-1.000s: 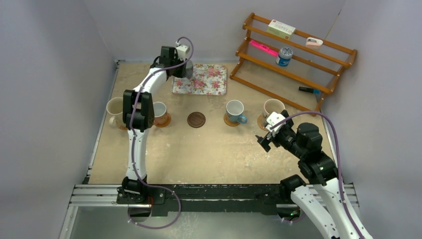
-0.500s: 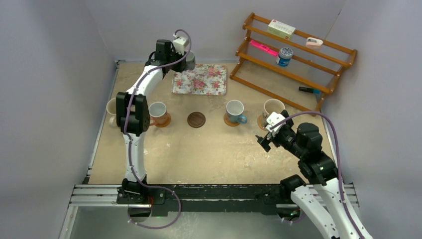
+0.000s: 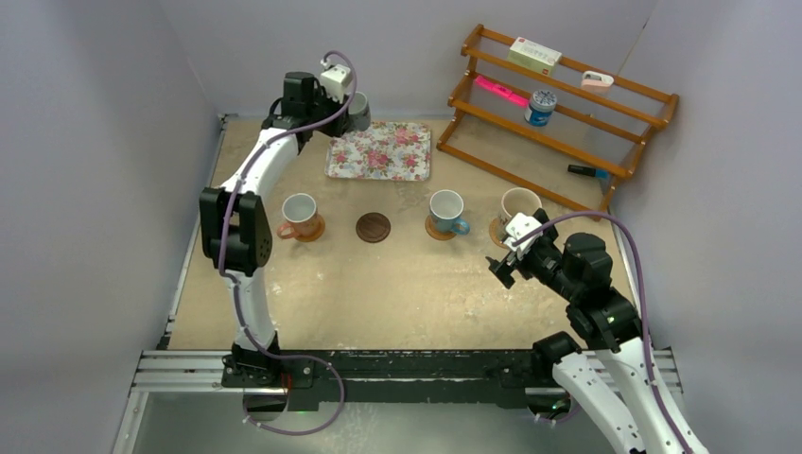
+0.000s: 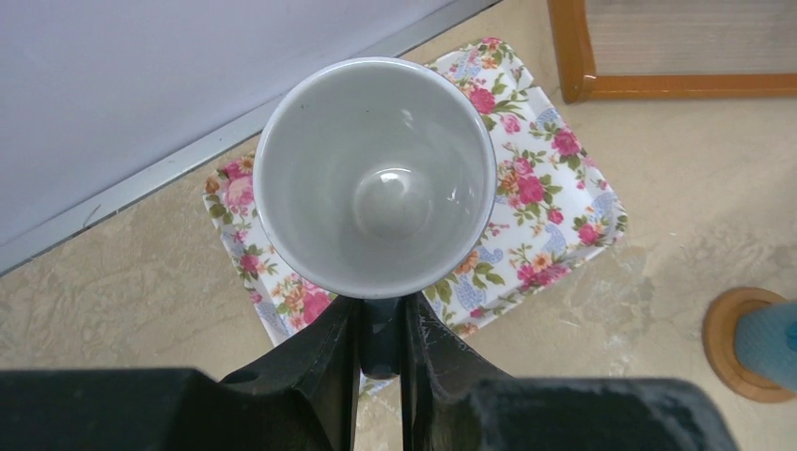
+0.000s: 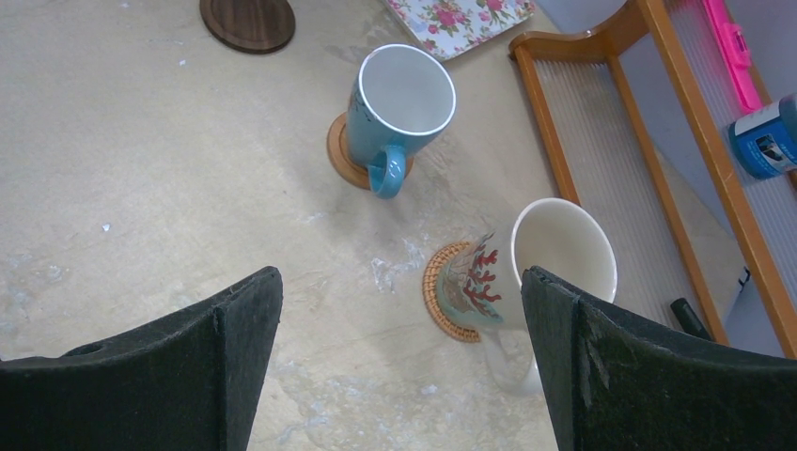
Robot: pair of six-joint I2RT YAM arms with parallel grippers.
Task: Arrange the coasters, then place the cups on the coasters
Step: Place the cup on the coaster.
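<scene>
My left gripper (image 3: 348,106) is shut on the handle of the small grey-blue cup (image 4: 376,174) and holds it upright in the air over the floral tray's (image 4: 554,188) far left part. The dark brown coaster (image 3: 373,227) lies bare in the middle of the row. The reddish-orange cup (image 3: 300,208) stands on an orange coaster (image 3: 310,230). The light blue cup (image 5: 399,103) and the cream printed cup (image 5: 554,258) each stand on a coaster. My right gripper (image 5: 399,310) hangs open and holds nothing, near the cream cup.
A wooden rack (image 3: 558,104) at the back right holds a blue-and-white tin (image 3: 540,106), a box and a pink item. My left arm's elbow (image 3: 232,232) hangs over the table's left side. Grey walls close in the left, back and right.
The left gripper has lifted the grey-blue cup off the tray and carried it up and slightly left. Its elbow has swung left, covering the leftmost mug. The right arm has not moved.
</scene>
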